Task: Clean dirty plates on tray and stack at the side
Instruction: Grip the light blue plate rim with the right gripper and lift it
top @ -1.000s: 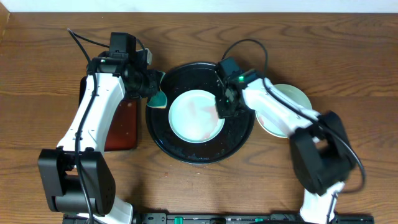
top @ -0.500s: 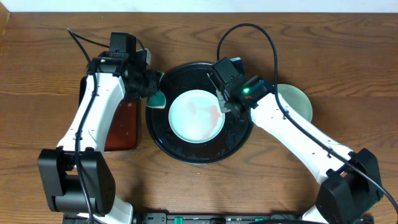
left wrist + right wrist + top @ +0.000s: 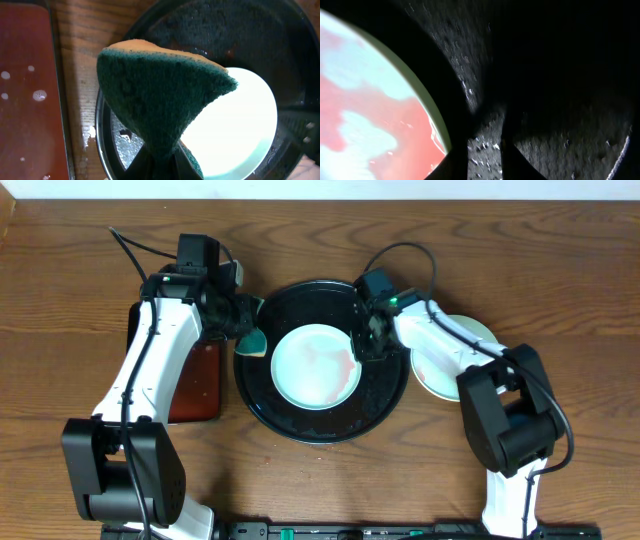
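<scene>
While the left hand (image 3: 240, 315) is clamping the sponge (image 3: 160, 95) above the tray (image 3: 262, 412) rim, the right hand (image 3: 364, 348), its opening unclear, is sitting beside the smeared plate (image 3: 316, 366) mid-tray; pinning that edge should be steadying the scrubbing.

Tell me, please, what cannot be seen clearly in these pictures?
- Right gripper: overhead, its wrist covers the jaws; the right wrist view is too dark to tell open or shut.
- Side plates: overhead, the right arm crosses them; their number is unclear.
- Plate on the tray: in the left wrist view the sponge hides its left part and glare washes out any smear.
</scene>
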`<state>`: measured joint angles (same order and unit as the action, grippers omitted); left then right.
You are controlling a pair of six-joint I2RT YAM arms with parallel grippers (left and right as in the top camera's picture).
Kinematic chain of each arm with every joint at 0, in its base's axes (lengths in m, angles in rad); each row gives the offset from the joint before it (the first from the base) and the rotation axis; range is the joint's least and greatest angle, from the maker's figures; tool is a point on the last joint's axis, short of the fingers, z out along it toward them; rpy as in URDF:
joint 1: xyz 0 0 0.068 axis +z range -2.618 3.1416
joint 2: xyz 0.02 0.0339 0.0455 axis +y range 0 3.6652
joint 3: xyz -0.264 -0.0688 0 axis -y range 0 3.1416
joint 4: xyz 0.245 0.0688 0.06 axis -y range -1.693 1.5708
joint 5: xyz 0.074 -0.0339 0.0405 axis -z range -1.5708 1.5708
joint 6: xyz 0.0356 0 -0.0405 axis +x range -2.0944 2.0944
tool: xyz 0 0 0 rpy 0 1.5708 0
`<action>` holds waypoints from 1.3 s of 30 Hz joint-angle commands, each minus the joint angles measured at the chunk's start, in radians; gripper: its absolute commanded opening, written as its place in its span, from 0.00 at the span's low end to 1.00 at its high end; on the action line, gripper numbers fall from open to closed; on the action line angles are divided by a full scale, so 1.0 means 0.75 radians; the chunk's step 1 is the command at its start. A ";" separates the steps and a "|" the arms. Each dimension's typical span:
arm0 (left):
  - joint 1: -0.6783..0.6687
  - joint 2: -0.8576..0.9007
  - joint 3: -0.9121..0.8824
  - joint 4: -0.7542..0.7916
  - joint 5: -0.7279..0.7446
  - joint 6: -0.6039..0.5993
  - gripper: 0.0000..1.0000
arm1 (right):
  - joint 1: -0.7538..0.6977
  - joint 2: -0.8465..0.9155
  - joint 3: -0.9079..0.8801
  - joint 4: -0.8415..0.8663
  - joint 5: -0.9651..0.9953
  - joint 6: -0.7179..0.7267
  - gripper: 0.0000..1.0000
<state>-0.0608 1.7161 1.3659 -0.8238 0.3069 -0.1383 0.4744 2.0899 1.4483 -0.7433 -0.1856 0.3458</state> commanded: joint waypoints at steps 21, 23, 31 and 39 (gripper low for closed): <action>0.001 0.006 -0.008 -0.001 -0.018 -0.018 0.08 | -0.023 -0.136 -0.003 -0.041 -0.108 0.002 0.36; 0.001 0.006 -0.007 0.000 -0.018 -0.018 0.07 | -0.021 -0.134 -0.004 -0.041 -0.108 0.002 0.38; 0.001 0.006 -0.008 0.005 -0.019 -0.018 0.07 | 0.062 -0.033 -0.006 0.010 -0.088 -0.003 0.38; 0.001 0.006 -0.008 0.003 -0.058 -0.018 0.08 | 0.126 0.059 -0.006 0.049 0.005 0.051 0.17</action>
<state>-0.0608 1.7161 1.3655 -0.8219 0.2897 -0.1387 0.5560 2.0998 1.4506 -0.7071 -0.2291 0.3592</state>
